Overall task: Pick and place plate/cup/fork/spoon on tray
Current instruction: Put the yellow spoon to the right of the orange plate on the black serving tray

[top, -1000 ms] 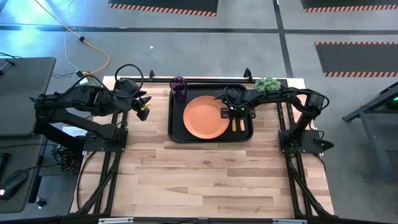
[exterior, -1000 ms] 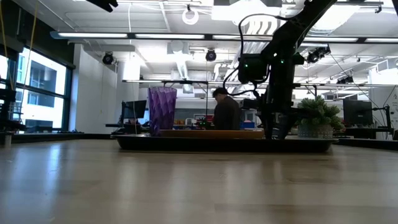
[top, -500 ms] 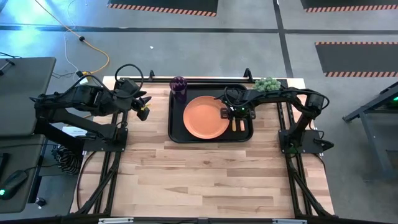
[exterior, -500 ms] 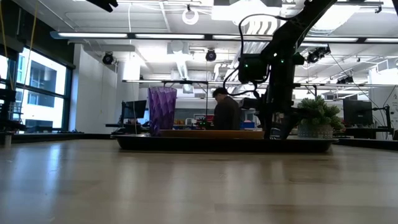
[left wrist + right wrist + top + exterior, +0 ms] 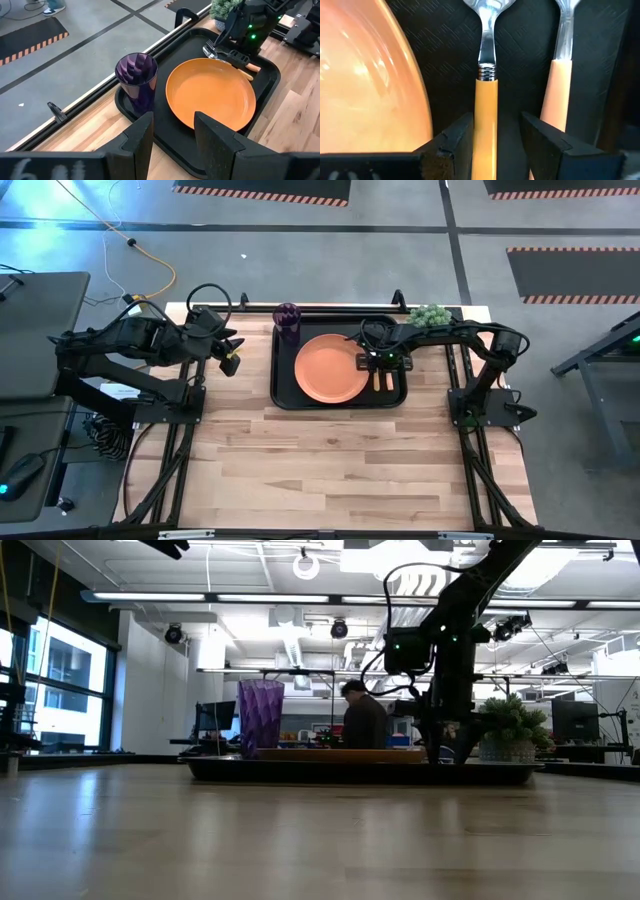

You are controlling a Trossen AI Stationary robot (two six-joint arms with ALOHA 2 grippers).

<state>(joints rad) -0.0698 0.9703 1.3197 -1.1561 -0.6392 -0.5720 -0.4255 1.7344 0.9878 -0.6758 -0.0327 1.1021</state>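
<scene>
The black tray (image 5: pixel 283 385) lies at the table's far middle. The orange plate (image 5: pixel 332 368) rests flat in it, and the purple cup (image 5: pixel 288 320) stands upright in its far left corner. Two orange-handled utensils (image 5: pixel 382 383) lie side by side on the tray floor, right of the plate. Fork tines (image 5: pixel 208 50) show by the plate's rim. My right gripper (image 5: pixel 496 120) is open low over the tray, a finger on each side of the handle (image 5: pixel 486 125) nearer the plate, with gaps. The second handle (image 5: pixel 555 95) lies beside it. My left gripper (image 5: pixel 232 362) is open and empty left of the tray.
A small green plant (image 5: pixel 428 315) stands at the far edge, right of the tray. Bare wood (image 5: pixel 330 470) stretches from the tray to the near edge. In the low view a person (image 5: pixel 365 720) shows in the room behind the table.
</scene>
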